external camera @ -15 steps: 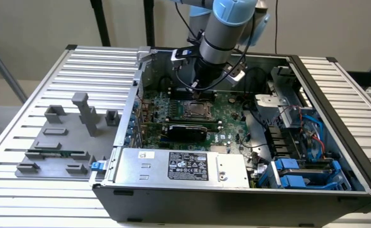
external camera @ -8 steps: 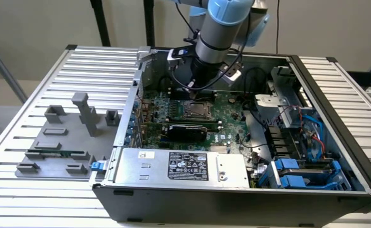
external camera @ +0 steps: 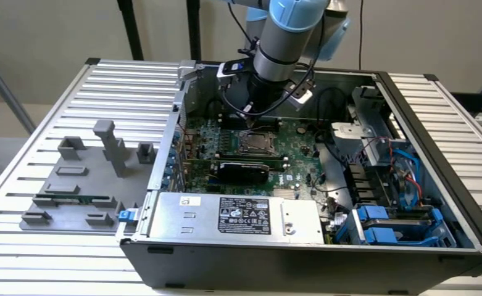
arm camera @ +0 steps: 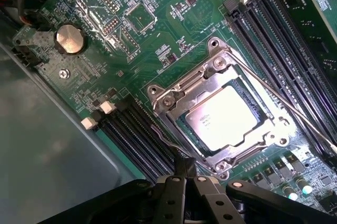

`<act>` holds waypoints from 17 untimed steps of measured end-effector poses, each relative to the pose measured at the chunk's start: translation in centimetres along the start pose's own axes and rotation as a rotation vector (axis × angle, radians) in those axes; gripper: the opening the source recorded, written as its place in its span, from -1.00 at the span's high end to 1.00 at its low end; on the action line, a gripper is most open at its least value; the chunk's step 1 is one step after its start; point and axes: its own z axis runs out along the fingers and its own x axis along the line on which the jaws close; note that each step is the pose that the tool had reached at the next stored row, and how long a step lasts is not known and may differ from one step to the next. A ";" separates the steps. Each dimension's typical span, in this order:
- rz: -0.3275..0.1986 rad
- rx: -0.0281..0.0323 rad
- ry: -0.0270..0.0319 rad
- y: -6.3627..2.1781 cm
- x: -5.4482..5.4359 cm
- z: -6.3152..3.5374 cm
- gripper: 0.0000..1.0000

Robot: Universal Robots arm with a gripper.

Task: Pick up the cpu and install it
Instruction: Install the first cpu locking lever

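- The cpu [arm camera: 225, 117] lay flat inside the metal socket frame [arm camera: 274, 138] on the green motherboard [arm camera: 174, 23], its silver top facing up and reflecting light.
- In the exterior view the same cpu [external camera: 255, 141] sat near the middle of the motherboard [external camera: 294, 145], inside the open computer case [external camera: 307, 259].
- The gripper [arm camera: 185, 170] was closed, with its dark fingers pressed together and nothing between them.
- Its tip was just beside one corner of the socket frame, close to a thin metal lever; I cannot tell if it touched the lever or the board.
- The robot arm [external camera: 284, 37] reached down into the case from the far edge, directly above the socket area.
- Black memory slots [arm camera: 137, 139] ran on both sides of the socket frame.
- A round coin battery [arm camera: 70, 39] was on the motherboard, well apart from the cpu.
- The power supply box [external camera: 236, 216] lay along the near edge of the case.
- A grey fixture tray [external camera: 84, 185] stood on the slatted table [external camera: 43, 259], beside the case on the exterior view's left.
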 end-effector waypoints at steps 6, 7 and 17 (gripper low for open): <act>0.012 -0.0009 0.0026 0.00 0.0 0.02 0.79; 0.018 -0.0014 0.0039 0.00 0.0 0.02 0.79; 0.027 -0.0067 0.0002 0.16 -0.2 -0.04 0.79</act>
